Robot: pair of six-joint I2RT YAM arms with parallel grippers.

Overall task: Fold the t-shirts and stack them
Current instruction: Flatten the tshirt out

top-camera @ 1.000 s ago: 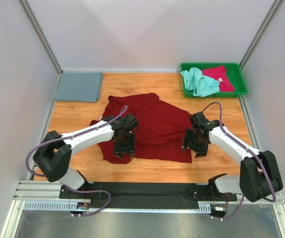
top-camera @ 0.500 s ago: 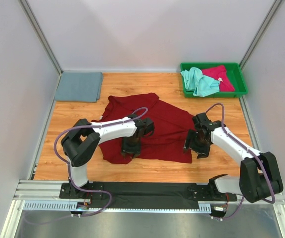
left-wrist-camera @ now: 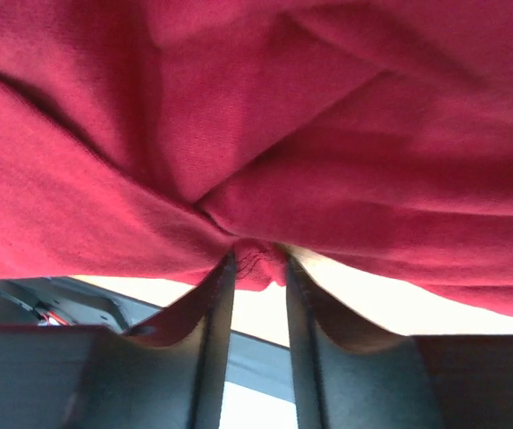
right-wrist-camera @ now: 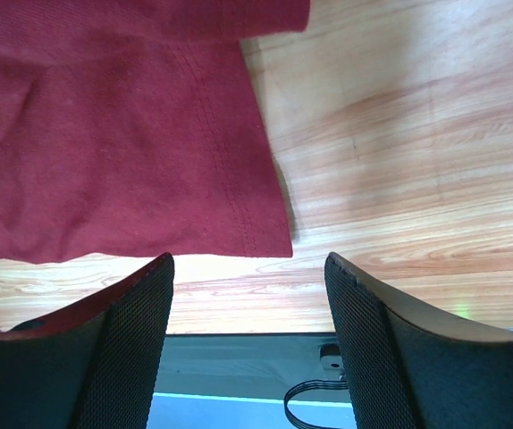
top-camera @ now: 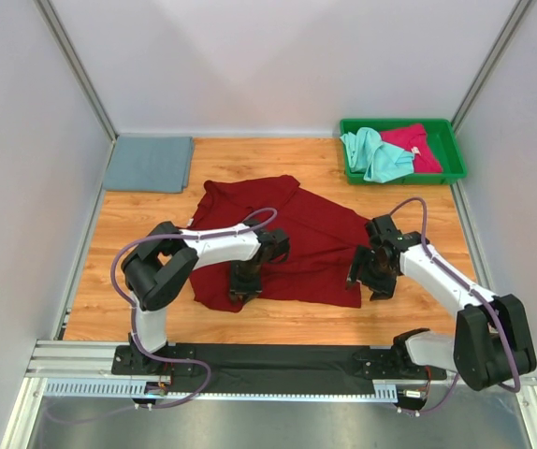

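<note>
Dark red t-shirt [top-camera: 313, 236] sprawls mid-frame; my left gripper [left-wrist-camera: 256, 261] pinches its lower edge, my right gripper [right-wrist-camera: 248, 264] hangs spread over its corner.

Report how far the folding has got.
Done: the grey-blue shirt lies folded at the far left. In hand: the dark red shirt, pinched at its near edge by the left gripper; right gripper open by its corner. Left: mint shirt and pinkish-red shirt, crumpled in the green tray.
</note>
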